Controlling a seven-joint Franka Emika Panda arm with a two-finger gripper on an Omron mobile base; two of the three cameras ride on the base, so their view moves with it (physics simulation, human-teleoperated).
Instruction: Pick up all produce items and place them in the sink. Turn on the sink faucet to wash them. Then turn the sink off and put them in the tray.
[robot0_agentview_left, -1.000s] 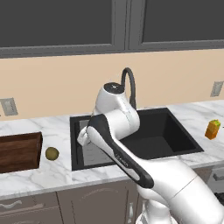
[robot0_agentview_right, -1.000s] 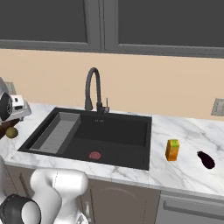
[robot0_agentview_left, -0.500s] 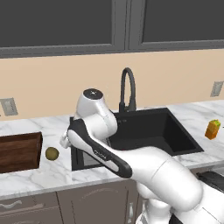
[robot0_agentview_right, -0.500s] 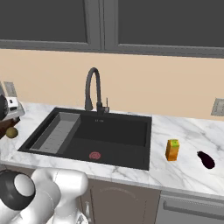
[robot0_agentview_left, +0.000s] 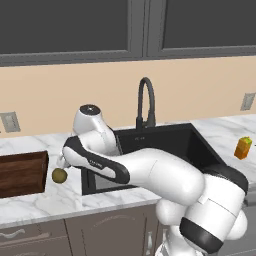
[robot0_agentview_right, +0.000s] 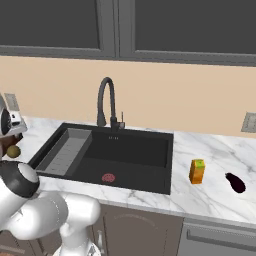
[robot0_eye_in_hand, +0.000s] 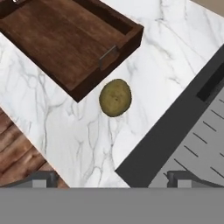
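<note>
The olive-yellow produce item (robot0_eye_in_hand: 115, 97) lies on the marble counter, between the wooden tray (robot0_eye_in_hand: 65, 39) and the left rim of the sink (robot0_eye_in_hand: 166, 131). My gripper (robot0_eye_in_hand: 111, 179) hangs above it, open and empty, its fingertips (robot0_eye_in_hand: 41, 179) spread wide to either side. From the left base, the hand (robot0_agentview_left: 62, 161) sits just over that lump (robot0_agentview_left: 59, 175), right of the tray (robot0_agentview_left: 20, 172). The dark purple produce item (robot0_agentview_right: 235, 182) rests on the counter far right of the sink (robot0_agentview_right: 140, 150). At the back of the basin rises the black faucet (robot0_agentview_right: 106, 100).
An orange block with a green top (robot0_agentview_right: 197, 171) stands between the sink and the purple lump. A flat red disc (robot0_agentview_right: 108, 177) lies on the sink floor, and a grey ribbed rack (robot0_agentview_right: 65, 151) fills the basin's left side. The counter's front edge is a short way in front of the olive lump.
The arm has swung left, from over the sink to over the counter beside the tray, bringing the hand above the olive-yellow lump. The jaws stayed open.
</note>
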